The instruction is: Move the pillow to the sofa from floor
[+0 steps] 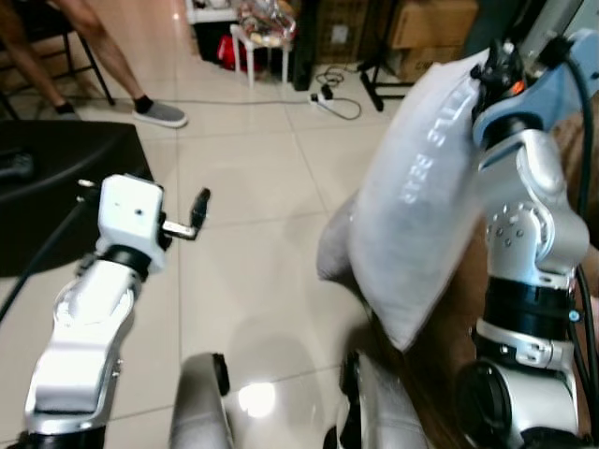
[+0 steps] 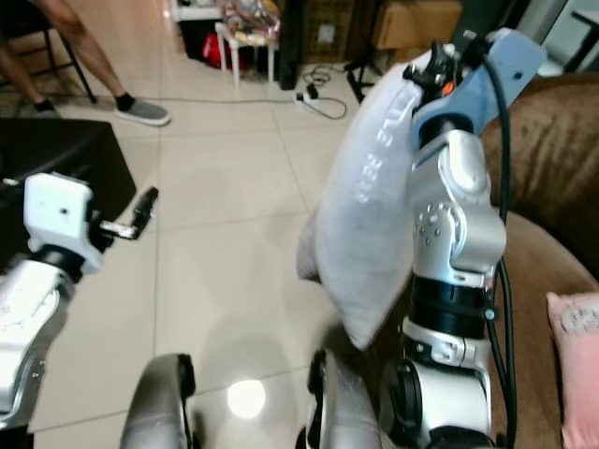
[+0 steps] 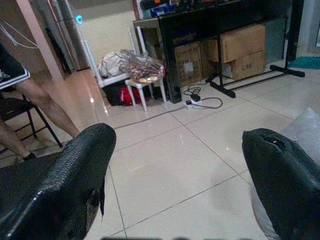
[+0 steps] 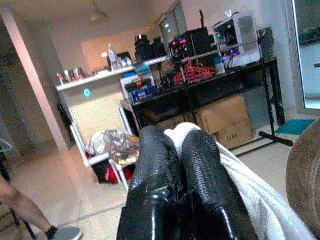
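Pillow (image 1: 421, 215) first: we have it off the floor (image 1: 253, 187) and hanging in the air, so the pickup part of the job looks done. What we judge is left is the carry across and the set-down on the sofa (image 2: 552, 159), the brown one that rises just beside and behind our right arm.

Our right gripper (image 4: 175, 165) is raised high, and its two black fingers are pressed together on the pillow's upper corner, with a fold of white cloth pinched between them. From that pinch the pillow droops below the gripper, long and slack, its lower end swinging free above the tiles and close in front of our own body. It does not yet touch the sofa as far as we can tell.

Our left gripper (image 1: 192, 220) is held out in front at a lower height, well apart from the right one. Its fingers (image 3: 65, 185) are spread wide and hold nothing; between them we look across bare tiles, and the edge of the pillow shows just past one finger.

Farther off than either gripper, a person's legs (image 1: 117, 61) stand by a chair, well clear of our path to the sofa. A pink cushion (image 2: 576, 337) already lies on the seat, below the right gripper.
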### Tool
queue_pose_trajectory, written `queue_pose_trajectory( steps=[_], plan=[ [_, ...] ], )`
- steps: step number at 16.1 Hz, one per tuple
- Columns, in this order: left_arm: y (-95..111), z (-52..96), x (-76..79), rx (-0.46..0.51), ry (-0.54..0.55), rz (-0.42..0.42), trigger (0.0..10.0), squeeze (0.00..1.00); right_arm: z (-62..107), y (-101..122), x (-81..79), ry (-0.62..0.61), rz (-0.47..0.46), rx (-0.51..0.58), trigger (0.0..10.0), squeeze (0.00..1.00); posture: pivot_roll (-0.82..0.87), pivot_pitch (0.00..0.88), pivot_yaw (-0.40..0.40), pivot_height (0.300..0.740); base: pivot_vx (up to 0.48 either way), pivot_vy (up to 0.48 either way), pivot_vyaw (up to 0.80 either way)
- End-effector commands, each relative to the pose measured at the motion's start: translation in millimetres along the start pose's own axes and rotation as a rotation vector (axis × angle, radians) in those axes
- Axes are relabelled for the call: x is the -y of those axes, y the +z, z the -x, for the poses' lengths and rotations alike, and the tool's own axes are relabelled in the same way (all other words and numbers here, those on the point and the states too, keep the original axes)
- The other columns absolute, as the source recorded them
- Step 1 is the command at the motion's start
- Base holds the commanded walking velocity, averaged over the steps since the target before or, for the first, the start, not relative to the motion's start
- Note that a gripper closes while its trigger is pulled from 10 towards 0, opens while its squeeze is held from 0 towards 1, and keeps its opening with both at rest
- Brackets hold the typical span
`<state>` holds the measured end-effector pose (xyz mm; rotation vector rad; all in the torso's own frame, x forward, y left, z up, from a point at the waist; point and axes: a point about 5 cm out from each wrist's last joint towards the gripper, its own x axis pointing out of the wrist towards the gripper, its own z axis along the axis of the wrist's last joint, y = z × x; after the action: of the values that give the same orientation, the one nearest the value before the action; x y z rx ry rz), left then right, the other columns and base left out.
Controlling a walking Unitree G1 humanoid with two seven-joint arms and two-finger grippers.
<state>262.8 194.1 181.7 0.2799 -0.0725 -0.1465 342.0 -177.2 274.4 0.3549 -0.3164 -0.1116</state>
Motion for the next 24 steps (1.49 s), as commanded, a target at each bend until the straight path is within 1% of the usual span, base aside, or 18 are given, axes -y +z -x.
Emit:
queue_pose_trajectory(
  steps=[1,3,5,6,7,8,10,12,13,14,16,17,18,20,22,24],
  plan=[
    [-1.9,-0.8,4.9,-0.008,-0.022,-0.002,10.0,0.00,6.9,3.3,-0.3,0.006,0.021,0.041,10.0,0.00,0.05,0.000,-0.049,0.637,0.000,0.000,0.00],
    [-5.6,-3.0,7.7,-0.017,-0.024,-0.006,10.0,0.00,20.9,-8.1,3.3,0.003,0.029,0.000,10.0,0.00,0.04,0.000,-0.041,0.657,0.000,0.000,0.00],
    [-8.4,-3.9,12.9,-0.019,-0.028,0.003,10.0,0.00,33.8,-20.2,10.8,-0.012,0.051,-0.045,10.0,0.00,0.01,0.000,-0.011,0.677,0.000,0.000,0.00],
    [-9.2,-4.1,14.3,-0.021,-0.036,-0.002,10.0,0.00,36.2,-21.2,11.7,-0.015,0.051,-0.050,10.0,0.00,0.01,0.000,-0.011,0.682,0.000,0.000,0.00],
    [-10.0,-6.1,16.5,-0.021,-0.043,0.003,10.0,0.00,44.1,-22.9,12.3,-0.014,0.062,-0.063,10.0,0.00,-0.02,0.000,0.007,0.692,0.000,0.000,0.00],
    [-10.7,-8.2,18.1,-0.019,-0.046,0.010,10.0,0.00,51.1,-23.9,12.6,-0.012,0.073,-0.069,10.0,0.00,-0.02,0.000,0.006,0.702,0.000,0.000,0.00],
    [-18.9,-7.6,19.7,-0.058,-0.057,-0.047,10.0,0.00,62.8,-29.5,14.1,-0.012,0.072,-0.098,10.0,0.00,-0.02,0.000,0.007,0.722,0.000,0.000,0.00],
    [-21.6,-6.5,19.4,-0.063,-0.056,-0.039,10.0,0.00,70.6,-34.1,15.8,-0.015,0.083,-0.119,10.0,0.00,-0.03,0.000,0.009,0.737,0.000,0.000,0.00],
    [-23.3,-9.0,20.2,-0.068,-0.062,-0.058,10.0,0.00,75.2,-36.9,16.9,-0.022,0.081,-0.131,10.0,0.00,-0.04,0.000,0.014,0.740,0.000,0.000,0.00],
    [-23.0,-10.7,20.5,-0.066,-0.062,-0.059,10.0,0.00,76.6,-38.0,17.4,-0.025,0.081,-0.137,10.0,0.00,-0.04,0.000,0.014,0.740,0.000,0.000,0.00],
    [-22.4,-13.1,22.7,-0.058,-0.074,-0.064,10.0,0.00,82.7,-47.8,20.4,-0.022,0.098,-0.176,10.0,0.00,-0.04,0.000,0.024,0.740,0.000,0.000,0.00],
    [-23.5,-13.5,23.4,-0.061,-0.083,-0.068,10.0,0.00,87.9,-59.0,19.7,0.010,0.137,-0.236,10.0,0.00,-0.06,0.000,0.037,0.740,0.000,0.000,0.00],
    [-24.6,-14.7,25.0,-0.061,-0.097,-0.073,10.0,0.00,94.7,-69.1,22.1,0.016,0.185,-0.286,10.0,0.00,-0.06,0.000,0.045,0.740,0.000,0.000,0.00],
    [-24.3,-17.0,27.2,-0.055,-0.108,-0.072,10.0,0.00,102.0,-76.9,26.7,-0.006,0.185,-0.326,10.0,0.00,-0.07,0.000,0.051,0.740,0.000,0.000,0.00],
    [-23.9,-21.8,29.2,-0.051,-0.108,-0.035,10.0,0.00,108.3,-83.1,32.3,-0.040,0.170,-0.343,10.0,0.00,-0.09,0.000,0.069,0.740,0.000,0.000,-0.80],
    [-24.0,-24.8,30.3,-0.048,-0.107,-0.032,10.0,0.00,107.4,-86.1,32.1,-0.056,0.161,-0.349,10.0,0.00,-0.09,0.000,0.067,0.740,0.000,0.000,-0.80]
  ],
)
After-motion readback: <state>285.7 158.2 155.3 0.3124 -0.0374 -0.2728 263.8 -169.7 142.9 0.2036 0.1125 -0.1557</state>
